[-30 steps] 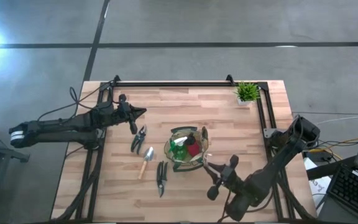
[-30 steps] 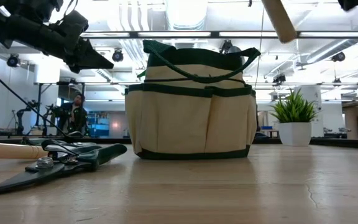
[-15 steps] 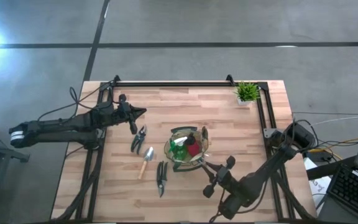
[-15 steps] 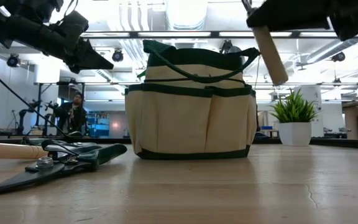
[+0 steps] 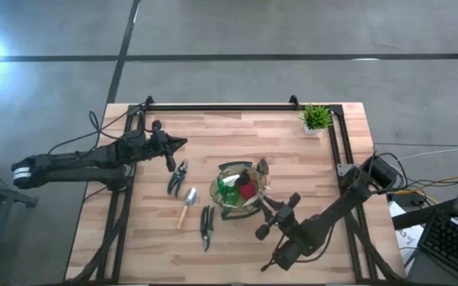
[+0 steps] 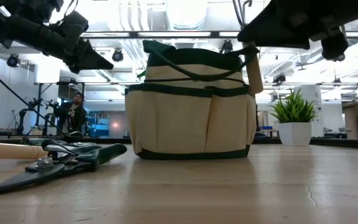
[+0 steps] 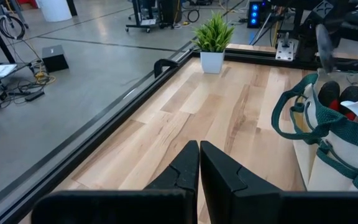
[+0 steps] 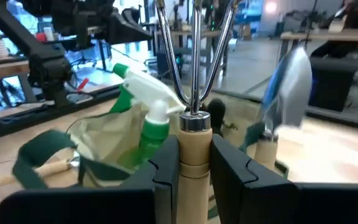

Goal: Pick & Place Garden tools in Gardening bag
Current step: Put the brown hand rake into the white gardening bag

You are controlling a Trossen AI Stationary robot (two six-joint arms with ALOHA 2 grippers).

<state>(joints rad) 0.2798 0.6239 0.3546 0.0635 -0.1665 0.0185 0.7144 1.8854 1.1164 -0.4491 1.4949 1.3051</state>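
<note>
**Inspector A:** Where is the bag (image 5: 239, 191) found?

**Inspector B:** It is set upright on the tabletop (image 5: 293, 151), about midway between the left and right edges and nearer the front edge than the back one. A green spray bottle (image 5: 229, 189) and a red-and-black piece (image 5: 247, 191) are seen inside it, and a trowel (image 8: 289, 81) stands blade up in it too.

**Inspector A:** And the right gripper (image 8: 194, 158)?

**Inspector B:** It is held just beside the bag, on the side toward the front right corner. Its fingers are clamped on the wooden handle of a rake (image 8: 194, 109), and the wire prongs are pointed straight up.

**Inspector A:** The left gripper (image 7: 199, 163)?

**Inspector B:** It is held above the tabletop near the left edge, well apart from the bag, with its fingers pressed together and nothing between them.

**Inspector A:** What is left lying on the tabletop?

**Inspector B:** Two pairs of shears (image 5: 176, 178) (image 5: 206, 226) and a second, wood-handled trowel (image 5: 187, 206) are laid to the left of the bag. A small potted plant (image 5: 316, 118) is placed at the back right corner.
</note>
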